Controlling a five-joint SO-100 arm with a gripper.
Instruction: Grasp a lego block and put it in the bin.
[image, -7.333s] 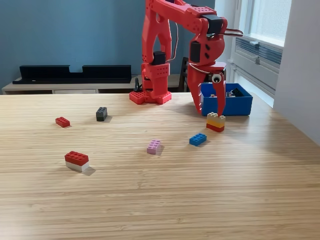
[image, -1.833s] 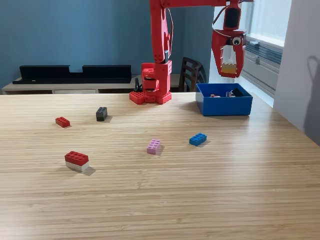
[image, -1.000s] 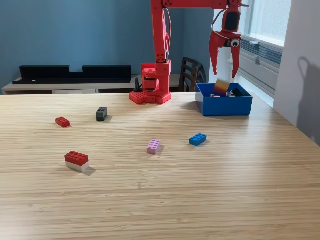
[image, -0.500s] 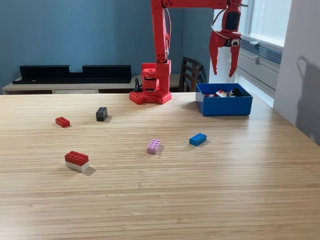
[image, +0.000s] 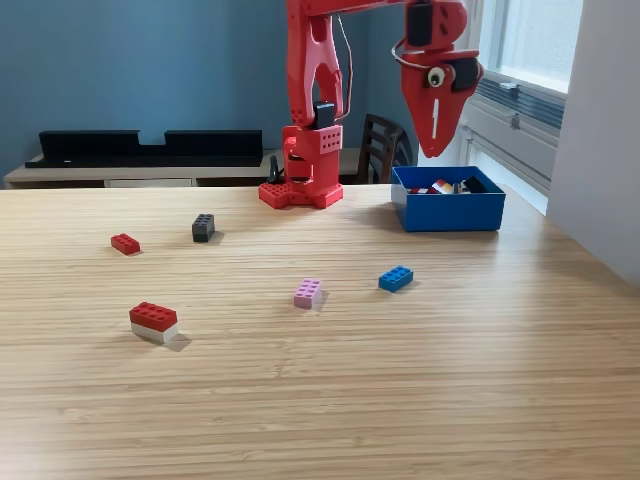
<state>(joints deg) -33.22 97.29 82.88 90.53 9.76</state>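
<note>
A: Where's the gripper (image: 436, 148) rn?

B: Up high, above the near-left corner of the bin (image: 448, 211) as the exterior view shows it. Jaws look pressed together, only a thin pale slit between them, nothing held afaict.

A: And the bin?

B: Back right of the counter (image: 320, 380) in that view, just right of the arm's base (image: 302, 190). A few bricks lie inside, can't tell how many or which.

A: So next step is fetching another block, imo. Which one?

B: Blue brick (image: 396, 278) is nearest the bin, w/ the pink brick (image: 308, 292) a bit further left. Both lie flat, well apart from each other, so there's room for the jaws on either side. Farther left: black brick (image: 203, 227), small red brick (image: 125, 243), and a red-on-white brick (image: 153, 321) near the front.

A: Tips for doing it well?

B: Go for blue first, shortest reach. It sits skewed to the counter edge, so turn the wrist to match and grab across the short sides, not corner to corner. Spread the jaws wide before descending, not on the way down. Come straight down from above so a fingertip doesn't nudge it away. Stop just off the counter, squeeze, then lift clear above the bin wall before swinging over.

A: Risk?

B: Prob a glancing touch that spins the brick.
</note>
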